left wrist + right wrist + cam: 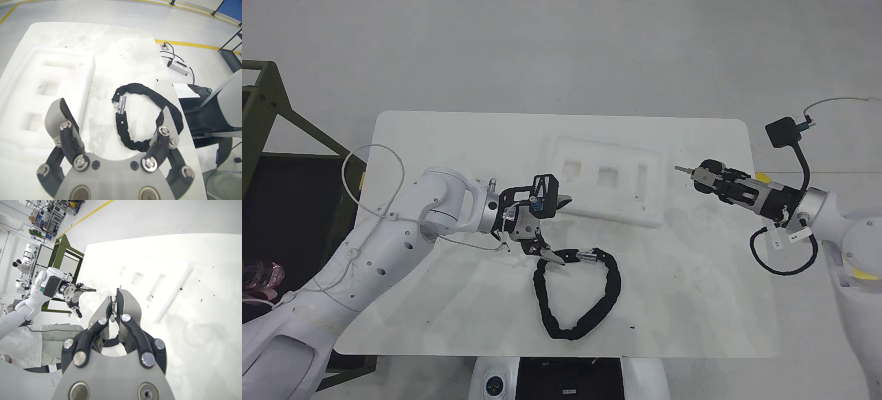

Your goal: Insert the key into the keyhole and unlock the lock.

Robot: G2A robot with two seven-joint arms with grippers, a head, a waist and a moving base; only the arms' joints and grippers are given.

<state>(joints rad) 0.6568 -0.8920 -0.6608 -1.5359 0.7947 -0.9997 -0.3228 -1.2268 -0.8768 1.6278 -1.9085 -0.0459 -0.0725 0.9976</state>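
Left gripper [554, 230]: the fingers are spread wide and nothing is held; it is seen left of centre, just near of the foam tray [652, 205] and above the far end of the chain lock [572, 300].
Right gripper [694, 172]: the fingers are drawn narrow around the key [680, 169]; it is held over the table [702, 280] on the right, well apart from the chain lock.
Key: clamped between the right pads, its tip turned left.
Chain lock: laid as a black loop at near centre; its silver cylinder [121, 104] is seen on the far side of the loop.
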